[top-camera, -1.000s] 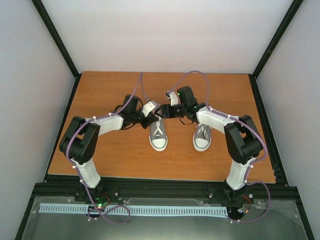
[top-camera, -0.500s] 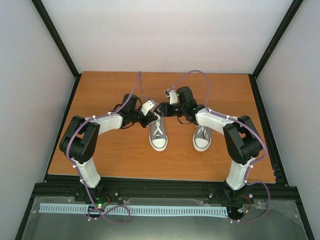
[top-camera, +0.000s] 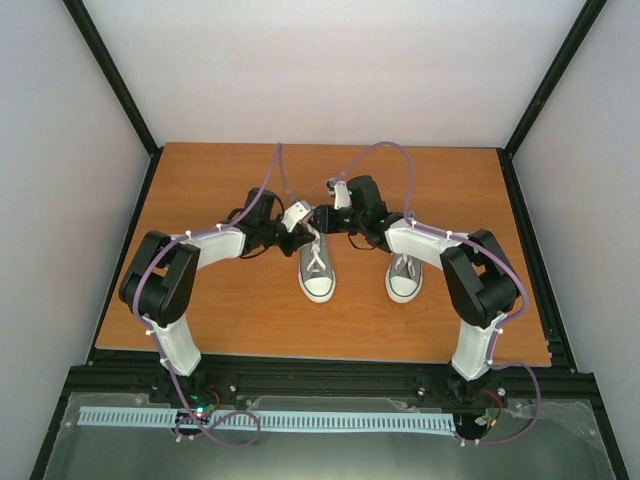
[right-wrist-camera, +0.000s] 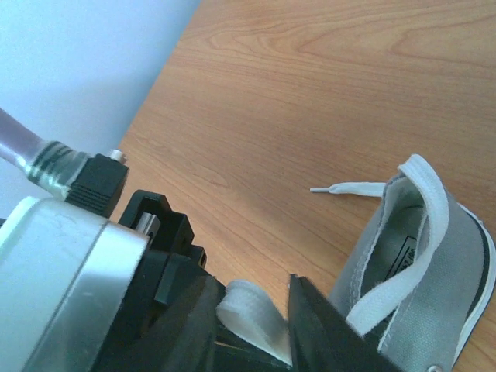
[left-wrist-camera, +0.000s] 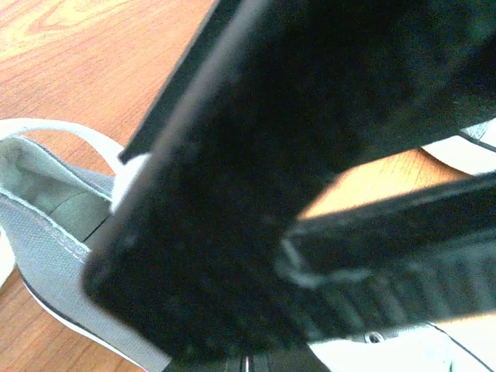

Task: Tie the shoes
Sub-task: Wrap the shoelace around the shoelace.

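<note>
The left shoe and the right shoe are stood side by side on the table, near its middle, a little apart. Their white toe caps are turned toward the arm bases. On both, white laces are seen crossed over the grey tongue.

In the right wrist view the open mouth of a shoe is shown. A printed insole is seen inside it, and a white lace is laid across its rim. One free lace end lies on the wood just beside the heel.

Both hands are met over the heel end of the left shoe. The right hand is being closed about a fold of the lace, which is not yet gripped between its fingers. The left hand is closed. Its fingers fill the left wrist view as a dark blur just above the grey canvas, and whether anything is held between them cannot be told.

Purple cables are looped from both wrists above the table. The table is bounded by a black frame and pale walls.
</note>
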Tool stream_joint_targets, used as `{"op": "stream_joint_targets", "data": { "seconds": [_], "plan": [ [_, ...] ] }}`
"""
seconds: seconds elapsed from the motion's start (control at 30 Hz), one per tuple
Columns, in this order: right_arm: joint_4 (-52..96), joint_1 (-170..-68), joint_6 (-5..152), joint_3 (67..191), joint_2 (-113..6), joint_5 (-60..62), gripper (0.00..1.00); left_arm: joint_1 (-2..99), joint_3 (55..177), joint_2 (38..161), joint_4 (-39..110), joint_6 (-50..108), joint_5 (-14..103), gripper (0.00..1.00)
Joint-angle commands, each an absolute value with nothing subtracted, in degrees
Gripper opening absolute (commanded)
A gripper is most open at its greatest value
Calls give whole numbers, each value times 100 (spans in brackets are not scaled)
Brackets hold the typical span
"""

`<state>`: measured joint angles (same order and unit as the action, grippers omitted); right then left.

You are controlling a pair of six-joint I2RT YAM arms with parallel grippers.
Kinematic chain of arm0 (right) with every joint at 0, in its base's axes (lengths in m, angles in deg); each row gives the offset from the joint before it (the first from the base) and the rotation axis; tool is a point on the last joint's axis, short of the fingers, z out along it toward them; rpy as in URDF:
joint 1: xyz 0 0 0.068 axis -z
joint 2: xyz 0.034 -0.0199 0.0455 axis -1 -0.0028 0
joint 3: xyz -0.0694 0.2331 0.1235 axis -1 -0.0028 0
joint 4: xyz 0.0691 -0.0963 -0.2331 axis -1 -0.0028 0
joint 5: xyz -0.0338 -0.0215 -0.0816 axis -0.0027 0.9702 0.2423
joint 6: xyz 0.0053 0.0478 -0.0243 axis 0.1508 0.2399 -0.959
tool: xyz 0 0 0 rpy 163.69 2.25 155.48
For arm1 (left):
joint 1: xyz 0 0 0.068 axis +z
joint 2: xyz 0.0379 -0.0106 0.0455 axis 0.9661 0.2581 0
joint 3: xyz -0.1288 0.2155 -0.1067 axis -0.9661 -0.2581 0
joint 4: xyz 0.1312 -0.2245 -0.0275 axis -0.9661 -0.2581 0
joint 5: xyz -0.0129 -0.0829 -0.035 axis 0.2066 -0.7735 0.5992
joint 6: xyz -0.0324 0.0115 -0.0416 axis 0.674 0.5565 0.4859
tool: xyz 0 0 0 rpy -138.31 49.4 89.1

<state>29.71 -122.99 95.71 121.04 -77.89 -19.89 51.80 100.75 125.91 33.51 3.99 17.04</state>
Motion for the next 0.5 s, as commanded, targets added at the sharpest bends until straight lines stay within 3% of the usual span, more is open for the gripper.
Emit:
{"op": "stream_joint_targets", "data": {
  "seconds": [0.0,0.1,0.2,0.4,0.47],
  "plan": [
    [3126,-12412,9584,12102,-7809,-1796,22,5184,10294,12659,3321,374,1613,1],
    [3096,-12406,9572,11973,-7695,-1627,8,5184,10308,12668,3309,391,1593,1],
    [3086,-12406,9536,11839,-7534,-1444,3,5192,10345,12693,3250,395,1578,3],
    [3099,-12403,9442,11772,-7442,-1385,3,5263,10661,12510,2326,-555,1145,45],
    [3080,-12403,9406,11794,-7441,-1383,3,5343,10930,12366,1388,-1550,782,52]
  ]
}}
